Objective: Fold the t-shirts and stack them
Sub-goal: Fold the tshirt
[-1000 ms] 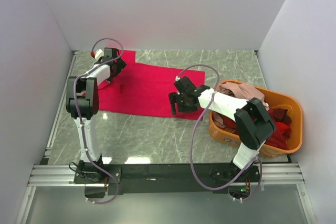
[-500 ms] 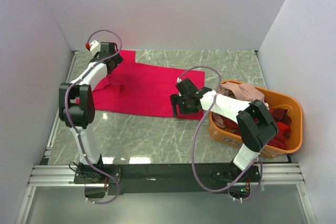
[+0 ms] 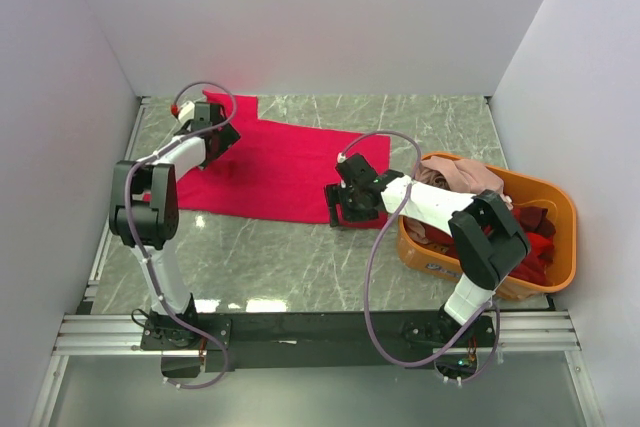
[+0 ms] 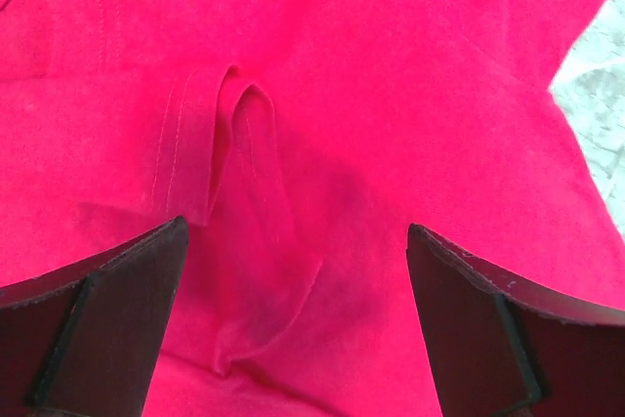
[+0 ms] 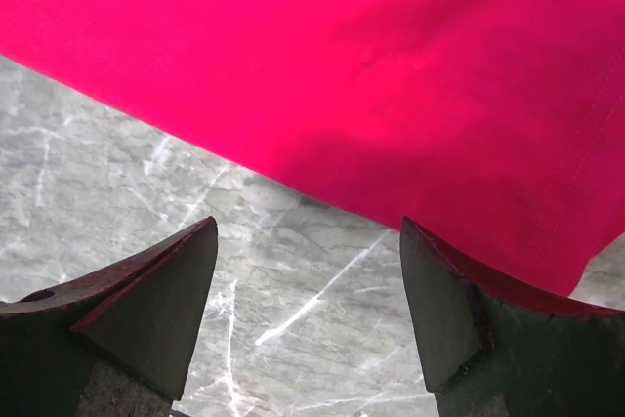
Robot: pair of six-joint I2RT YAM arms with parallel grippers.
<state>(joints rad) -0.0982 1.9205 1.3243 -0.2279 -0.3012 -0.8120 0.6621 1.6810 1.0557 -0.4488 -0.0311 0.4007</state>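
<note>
Orange basket (image 3: 432,255) of seemingly crumpled t-shirts (image 3: 462,175)

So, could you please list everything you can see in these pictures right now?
Crimson-pink t-shirt: one, bright crimson-pink, spread flat across the far middle of the table.
Heaped shirts: count unclear, dark red and pale pink, piled in the basket.
Basket: one, orange plastic, right side of the table.
Table: one, grey-green marble pattern, under everything.
Walls: three, white, left, far and right.
Left pincer: one, black, open, above a raised fold at the t-shirt's left end.
Right pincer: one, black, open, above the t-shirt's near right edge, where cloth meets table.
</note>
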